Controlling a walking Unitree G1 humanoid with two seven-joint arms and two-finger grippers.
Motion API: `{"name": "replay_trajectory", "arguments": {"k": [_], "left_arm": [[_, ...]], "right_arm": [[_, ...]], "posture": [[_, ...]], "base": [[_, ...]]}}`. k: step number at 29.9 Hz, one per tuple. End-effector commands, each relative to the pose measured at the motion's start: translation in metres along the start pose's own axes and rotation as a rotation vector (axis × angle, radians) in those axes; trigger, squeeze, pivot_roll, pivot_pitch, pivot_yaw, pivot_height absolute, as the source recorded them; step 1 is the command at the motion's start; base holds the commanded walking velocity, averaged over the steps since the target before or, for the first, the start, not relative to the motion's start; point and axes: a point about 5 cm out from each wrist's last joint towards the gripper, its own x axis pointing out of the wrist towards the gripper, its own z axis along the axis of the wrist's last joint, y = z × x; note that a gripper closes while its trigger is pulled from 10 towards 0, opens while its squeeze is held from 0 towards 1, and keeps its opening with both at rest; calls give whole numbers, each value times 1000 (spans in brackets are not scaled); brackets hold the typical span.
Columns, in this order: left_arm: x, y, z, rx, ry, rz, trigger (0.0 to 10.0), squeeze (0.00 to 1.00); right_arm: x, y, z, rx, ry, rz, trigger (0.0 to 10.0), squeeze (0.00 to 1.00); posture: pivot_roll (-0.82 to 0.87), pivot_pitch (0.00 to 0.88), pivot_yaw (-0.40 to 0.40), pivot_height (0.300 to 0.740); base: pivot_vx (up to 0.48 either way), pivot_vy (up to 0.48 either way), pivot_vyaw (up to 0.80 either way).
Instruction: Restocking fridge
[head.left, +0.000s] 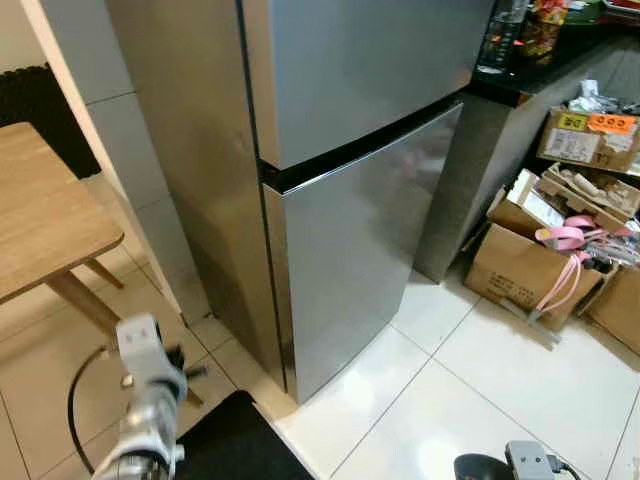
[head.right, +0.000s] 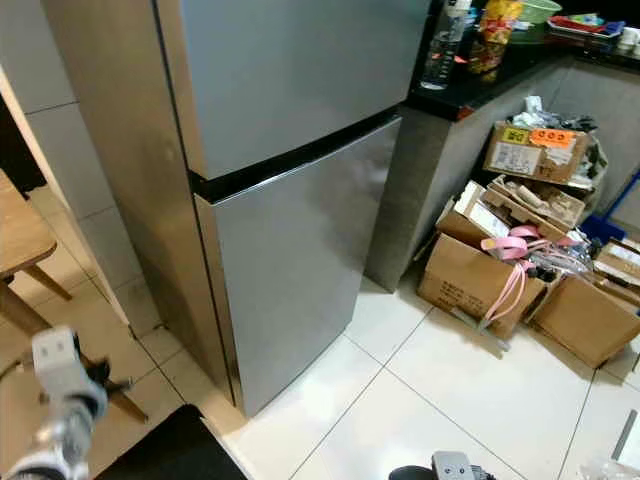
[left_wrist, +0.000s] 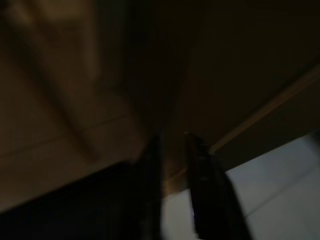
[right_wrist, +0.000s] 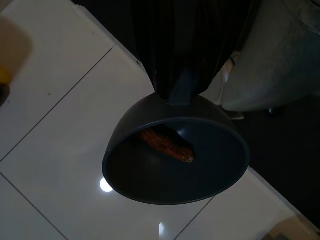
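A steel two-door fridge (head.left: 350, 150) fills the centre and upper part of the head views, both doors closed, standing on white floor tiles (head.left: 470, 390). To its right, a dark table (head.right: 480, 85) carries a bottle (head.right: 440, 50) and snack packets, and below it on the floor, at the right of the frame, sit open cardboard boxes (head.right: 480, 280) with pink straps (head.right: 515, 265) spilling out. A wooden table (head.left: 45, 215) stands at the left edge. The left arm rises at the lower left of the head views; in the dim left wrist view the left pincer (left_wrist: 172, 145) hangs with its fingers a narrow gap apart, holding nothing, over the tiles and a dark mat (head.left: 240, 440).

In the right wrist view the right pincer (right_wrist: 180, 92) is clamped on the short handle of a dark bowl (right_wrist: 175, 155), centre of frame, held above the white tiles. Inside the bowl lies a reddish-brown piece of food (right_wrist: 165, 143), resting against the bowl's inner wall.
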Motion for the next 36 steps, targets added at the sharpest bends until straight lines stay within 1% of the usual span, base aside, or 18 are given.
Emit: {"name": "replay_trajectory", "arguments": {"k": [1, 3, 5, 6, 7, 8, 9, 10, 11, 12, 22, 24, 27, 28, 29, 30, 34, 36], "left_arm": [[5, -4, 15, -28, -45, -78, 10000, 1000], [13, -13, 37, -46, -114, -160, 10000, 1000], [14, -15, 41, -50, -130, -178, 10000, 1000], [17, -20, 51, -45, -158, -222, 10000, 1000], [17, -20, 51, -45, -158, -222, 10000, 1000], [20, -27, 64, -29, -192, -281, 10000, 1000], [20, -27, 64, -29, -192, -281, 10000, 1000], [22, -36, 79, -6, -232, -375, 10000, 1000], [22, -36, 79, -6, -232, -375, 10000, 1000], [21, -41, 81, 19, -233, -447, 10000, 1000], [16, -49, 74, 87, -192, -614, 10000, 1000], [15, -57, 76, 102, -202, -668, 10000, 1000], [16, -63, 81, 113, -234, -679, 10000, 1000], [16, -66, 85, 116, -255, -688, 10000, 361], [16, -66, 85, 116, -255, -688, 10000, 361], [17, -69, 89, 119, -273, -692, 10000, 0], [17, -76, 98, 136, -307, -712, 10000, 0], [20, -85, 111, 158, -347, -715, 10000, 0]], "right_arm": [[-2, -5, -1, 1, -8, -15, 10000, 0], [-3, -7, -4, 0, -3, -18, 10000, 0], [-3, -7, -4, 0, -2, -18, 10000, 0], [-4, -8, -5, 0, -1, -19, 10000, 0], [-4, -8, -5, 0, -1, -19, 10000, 0], [-4, -8, -7, 2, 2, -21, 10000, 0], [-4, -8, -7, 2, 2, -21, 10000, 0], [-5, -8, -9, 5, 5, -22, 10000, 0], [-5, -8, -9, 5, 5, -22, 10000, 0], [-5, -6, -11, 9, 9, -21, 10000, 0], [-5, -4, -14, 10, 11, -14, 10000, 0], [-6, -4, -17, 7, 13, -12, 10000, 0], [-8, -5, -21, 2, 19, -9, 10000, 0], [-9, -5, -24, 1, 22, -7, 10000, 0], [-9, -5, -24, 1, 22, -7, 10000, 0], [-11, -6, -27, -1, 27, -6, 10000, 0], [-14, -8, -35, -5, 37, -3, 10000, 0], [-18, -10, -43, -13, 48, 1, 10000, 0]], "posture": [[-76, 0, -25, 740], [-78, 0, -23, 740], [-79, 0, -23, 740], [-80, 0, -20, 740], [-80, 0, -20, 740], [-81, 0, -18, 740], [-81, 0, -18, 740], [-82, 0, -12, 740], [-82, 0, -12, 740], [-83, 3, -12, 740], [-79, 25, -9, 740], [-82, 46, -10, 740], [-85, 65, -10, 740], [-90, 81, -11, 740], [-90, 81, -11, 740], [-93, 94, -10, 740], [-101, 135, -9, 740], [-111, 179, -4, 740]], "base": [[0, 0, 0], [0, 0, 0], [0, 0, 0], [0, 0, 0], [0, 0, 0], [0, 0, 0], [0, 0, 0], [0, 0, 0], [0, 0, 0], [0, 0, 0], [0, 0, 0], [0, 0, 0], [0, 0, 0], [0, 0, 0], [0, 0, 0], [0, 0, 0], [0, 0, 0], [0, 0, 0]]}}
